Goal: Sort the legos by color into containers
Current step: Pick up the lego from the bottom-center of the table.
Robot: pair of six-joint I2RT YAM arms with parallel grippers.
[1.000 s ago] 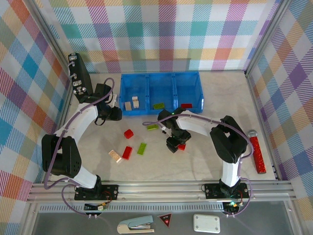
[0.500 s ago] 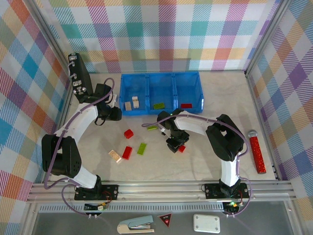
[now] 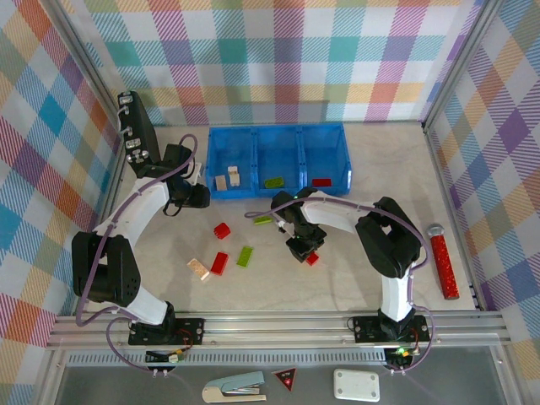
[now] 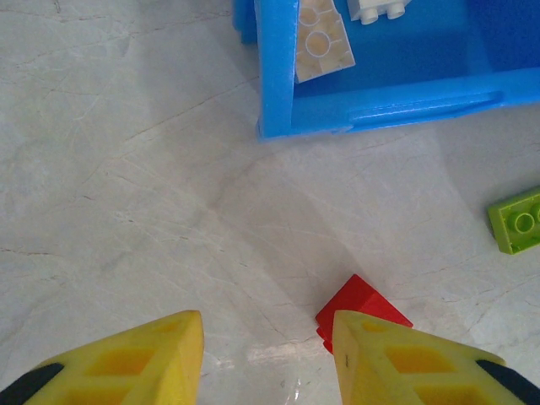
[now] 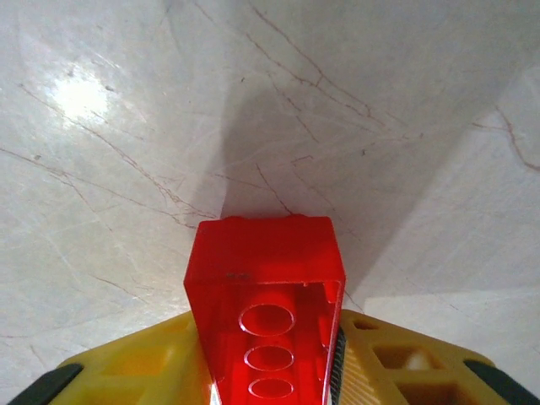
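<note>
The table carries the blue tray at 12 o'clock. Its 3 compartments are already started: cream bricks at the 9 o'clock end, a green brick in the middle and a red brick at the 3 o'clock end.

The right arm reaches to the table's centre. Its jaws stood half open a second ago and have now closed on a held red brick, which sits at 6 o'clock of the tray, low down. I cannot tell whether it has lifted clear. The grasp looks complete, so the next move is probably a lift and carry to the 3 o'clock compartment.

The left jaws stand apart and hold nothing. They hover at the tray's 9 o'clock corner with a loose red just beside 1 finger.

Unsorted bricks lie at 8 o'clock of the centre: another red, a loose green and a loose cream. A second green lies nearer the tray. The sorting is under half done.
</note>
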